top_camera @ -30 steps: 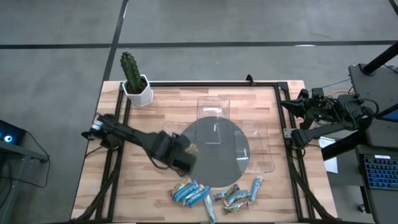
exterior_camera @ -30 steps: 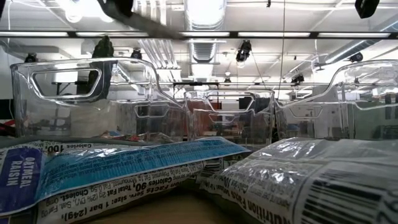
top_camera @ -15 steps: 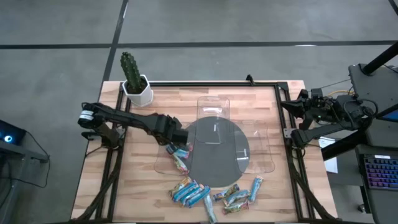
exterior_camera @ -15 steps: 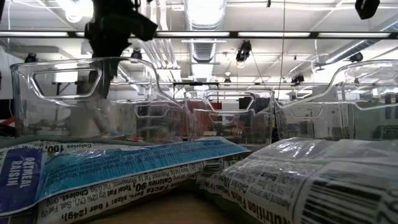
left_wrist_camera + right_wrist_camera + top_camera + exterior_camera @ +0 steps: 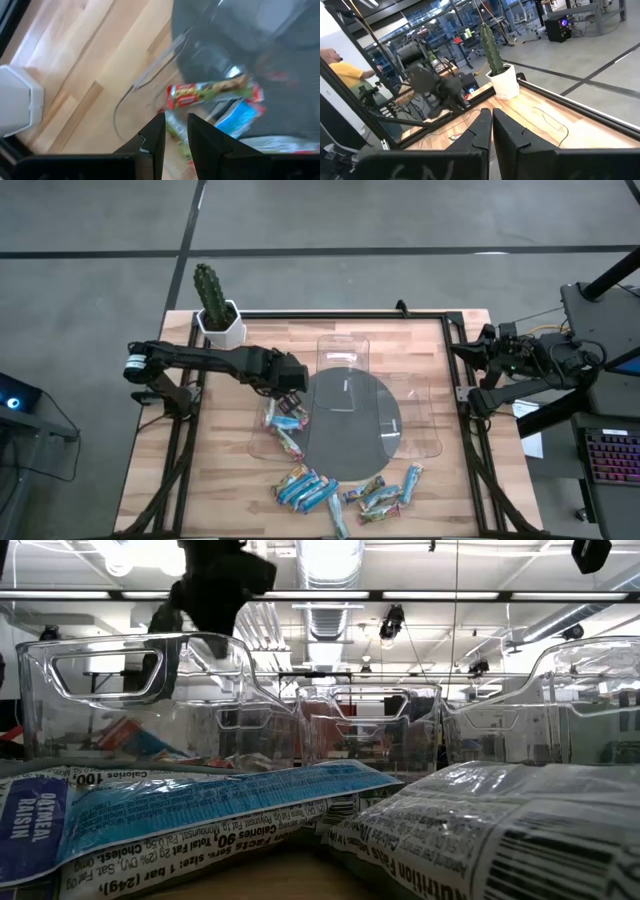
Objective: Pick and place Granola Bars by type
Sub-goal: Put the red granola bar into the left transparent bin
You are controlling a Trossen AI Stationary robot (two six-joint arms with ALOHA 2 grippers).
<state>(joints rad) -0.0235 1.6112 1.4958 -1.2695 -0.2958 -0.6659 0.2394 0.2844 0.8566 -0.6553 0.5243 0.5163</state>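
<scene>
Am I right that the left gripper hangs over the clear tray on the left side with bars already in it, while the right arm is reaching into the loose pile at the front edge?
Not quite. The left gripper does hang over the left clear tray, which holds bars. But the high view shows the right gripper parked at the table's right edge, away from the loose pile.

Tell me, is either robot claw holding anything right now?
No. The left gripper hangs empty above the bars in the clear plastic tray; the right gripper is shut on nothing off the table.
</scene>
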